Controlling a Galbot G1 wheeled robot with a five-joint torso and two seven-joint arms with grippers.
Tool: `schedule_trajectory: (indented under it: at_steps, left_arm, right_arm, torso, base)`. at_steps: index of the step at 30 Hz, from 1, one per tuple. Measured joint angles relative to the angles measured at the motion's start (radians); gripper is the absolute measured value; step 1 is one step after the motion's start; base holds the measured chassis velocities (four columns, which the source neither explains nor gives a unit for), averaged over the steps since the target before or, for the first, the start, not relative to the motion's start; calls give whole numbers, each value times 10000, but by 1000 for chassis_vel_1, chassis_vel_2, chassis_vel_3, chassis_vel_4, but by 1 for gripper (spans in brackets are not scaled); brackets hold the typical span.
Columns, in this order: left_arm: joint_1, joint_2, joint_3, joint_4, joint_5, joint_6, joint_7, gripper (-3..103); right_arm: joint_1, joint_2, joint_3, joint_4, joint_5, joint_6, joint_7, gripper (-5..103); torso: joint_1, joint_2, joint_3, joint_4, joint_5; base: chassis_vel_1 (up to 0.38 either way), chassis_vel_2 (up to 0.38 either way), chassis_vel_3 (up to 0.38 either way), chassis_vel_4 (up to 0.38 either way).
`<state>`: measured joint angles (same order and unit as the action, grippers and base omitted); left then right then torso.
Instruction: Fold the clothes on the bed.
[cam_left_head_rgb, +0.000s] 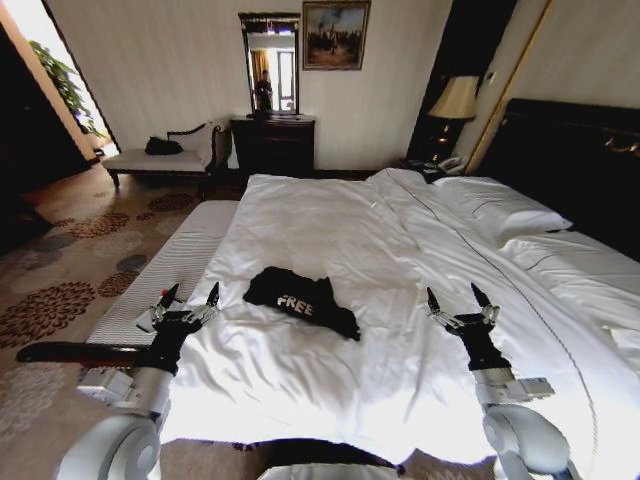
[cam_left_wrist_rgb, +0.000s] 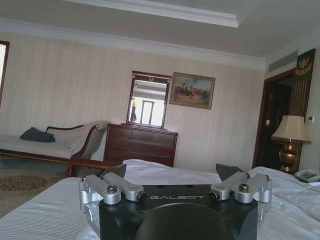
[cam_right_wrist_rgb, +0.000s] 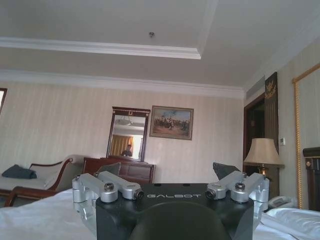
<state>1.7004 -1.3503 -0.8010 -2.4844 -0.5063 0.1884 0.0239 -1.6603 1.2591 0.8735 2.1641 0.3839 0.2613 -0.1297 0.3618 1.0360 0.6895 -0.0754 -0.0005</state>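
The clothes (cam_left_head_rgb: 300, 300), a black T-shirt with white "FREE" lettering, lie crumpled near the foot of the bed (cam_left_head_rgb: 400, 230), on its white duvet. My left gripper (cam_left_head_rgb: 191, 294) stands open to the left of the shirt, above the bed's left edge, fingers pointing up and away. My right gripper (cam_left_head_rgb: 459, 296) stands open to the right of the shirt, over the duvet. Neither touches the shirt, and each holds nothing. In the left wrist view the left gripper (cam_left_wrist_rgb: 175, 172) has its fingers spread wide; in the right wrist view the right gripper (cam_right_wrist_rgb: 172, 170) does too.
A striped padded bench (cam_left_head_rgb: 165, 270) runs along the bed's left side. Beyond stand a chaise (cam_left_head_rgb: 165, 155), a dark dresser (cam_left_head_rgb: 272, 143) with a mirror, and a lamp (cam_left_head_rgb: 455, 100) on the nightstand. Pillows (cam_left_head_rgb: 500, 205) and a dark headboard (cam_left_head_rgb: 575, 160) lie to the right. Patterned carpet covers the floor at left.
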Motion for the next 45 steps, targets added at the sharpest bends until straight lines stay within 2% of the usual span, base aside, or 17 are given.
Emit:
schedule_trajectory:
  at_steps: [4,15,25,29,30,34,36,38,39,40,43,44,45]
  left_arm:
    - [11,-9,6,1,23,-2,-3,100]
    - [-10,-49,31,71,106,-17,-75,100]
    - [-170,115,119,347,373,31,-322,100]
    - [-857,1073,116,630,-188,589,-809,100]
    - [-857,1073,116,630,-188,589,-809,100]
    - [-1713,2223,297,1650,-629,902,-1076,100]
    - [-1883,2351,334,1805,-926,984,-1117,100]
    - [-2368,2594,484,2118,-2069,1533,-1429,100]
    - [-2726,2712,625,2348,-2851,2021,-1814,100]
    - [-2726,2712,625,2348,-2851,2021,-1814,100]
    - [-3372,2904,969,2971,-3566,3013,-2462,100]
    - [-3372,2904,969,2971,-3566,3013,-2462,100]
    - [-3592,2952,1125,3223,-3619,3248,-2586,100]
  right_arm:
    - [40,0,-54,2,127,192,14,100]
    - [74,23,-101,-136,95,432,-118,100]
    - [296,63,-303,-321,3,513,388,100]
    - [560,31,-659,-373,-47,352,936,100]
    - [560,31,-659,-373,-47,352,936,100]
    - [866,5,-987,-663,6,441,962,100]
    - [910,4,-1034,-727,25,481,916,100]
    - [1031,4,-1152,-926,-1,604,833,100]
    - [1138,3,-1256,-1097,-59,660,786,100]
    - [1138,3,-1256,-1097,-59,660,786,100]
    - [1531,-62,-1690,-1478,-111,686,746,100]
    - [1531,-62,-1690,-1478,-111,686,746,100]
    - [1626,-81,-1807,-1566,-115,686,737,100]
  torso:
    - [9,-2,3,-1,-8]
    - [-10,5,-4,-2,2]
    - [-2,1,-1,1,0]
    - [-3,2,-1,-2,-1]
    - [-3,2,-1,-2,-1]
    - [0,0,0,-2,-3]
    - [0,0,0,-1,-4]
    - [-1,1,0,0,-3]
    - [-2,1,0,-3,-2]
    - [-2,1,0,-3,-2]
    - [-1,1,0,0,-2]
    - [-1,1,0,0,-2]
    - [-1,0,1,5,0]
  base:
    - [-20,205,21,-169]
    - [-6,-1,-1,15]
    - [0,0,0,0]
    - [0,0,0,0]
    - [0,0,0,0]
    - [0,0,0,0]
    - [0,0,0,0]
    - [0,0,0,0]
    - [0,0,0,0]
    - [0,0,0,0]
    - [0,0,0,0]
    - [0,0,0,0]
    - [0,0,0,0]
